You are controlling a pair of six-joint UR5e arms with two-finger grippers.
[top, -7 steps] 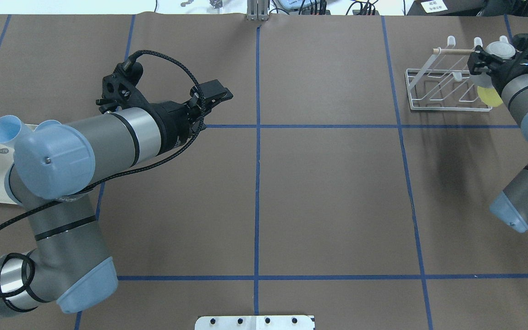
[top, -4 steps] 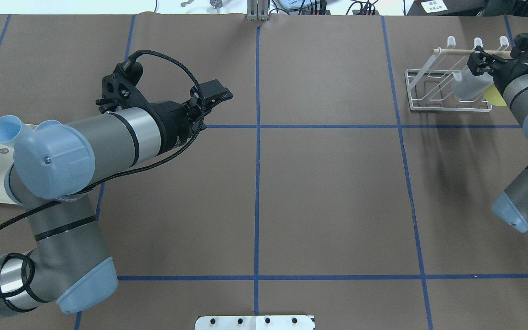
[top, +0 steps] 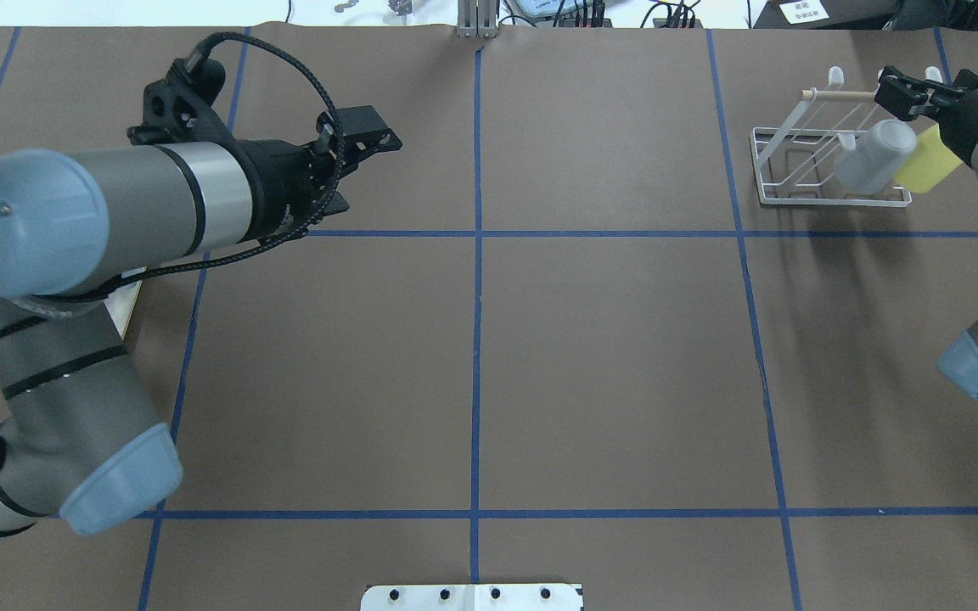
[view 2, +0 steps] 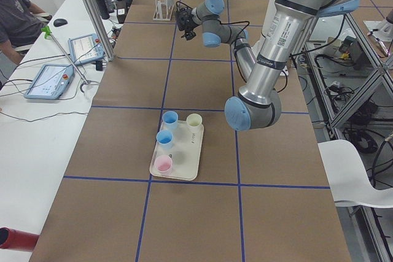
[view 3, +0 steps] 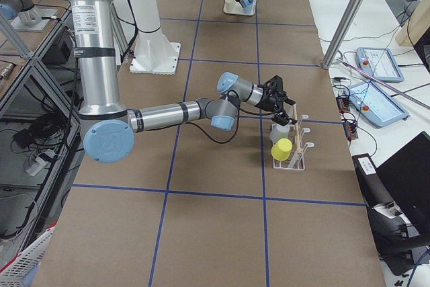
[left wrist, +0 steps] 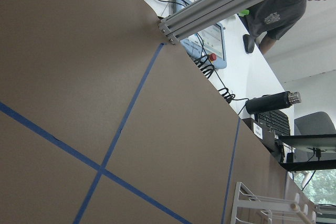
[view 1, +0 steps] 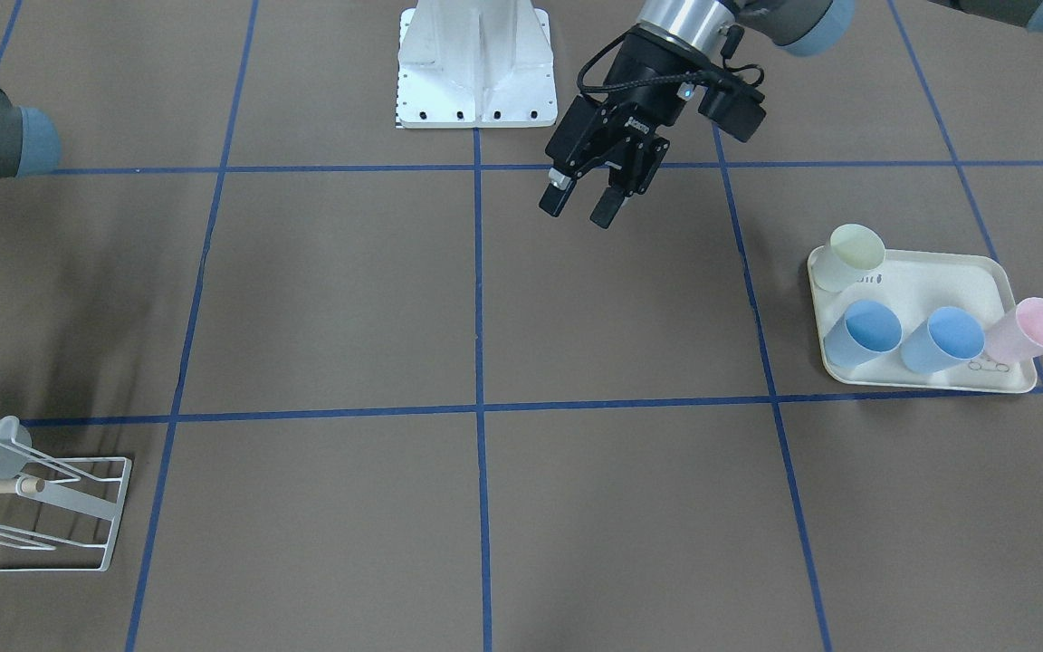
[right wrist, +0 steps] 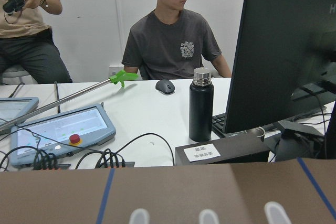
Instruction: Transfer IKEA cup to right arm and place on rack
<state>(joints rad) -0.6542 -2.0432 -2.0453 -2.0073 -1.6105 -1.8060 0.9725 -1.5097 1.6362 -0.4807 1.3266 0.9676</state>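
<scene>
Grey cup [top: 875,167] sits tilted on the rack [top: 795,180], at the bench's [top: 608,339] two o'clock. Right pincer [top: 896,92] hovers just at its twelve, and it's spread wide. Left pincer [view 1: 578,208] is spread wide and empty.

Broad bare tabletop [top: 608,365] between tray [view 1: 933,279], rack [top: 833,203]

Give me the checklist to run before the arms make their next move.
1. Is the grey cup resting on the rack: ok, beside the yellow cup.
2. Is the right gripper off the grey cup: ok, it appears to be above it and apart.
3. Is the right gripper open: ok.
4. Is the left gripper open and empty: ok.
5. Are the four cups waiting on the tray: ok.
</scene>
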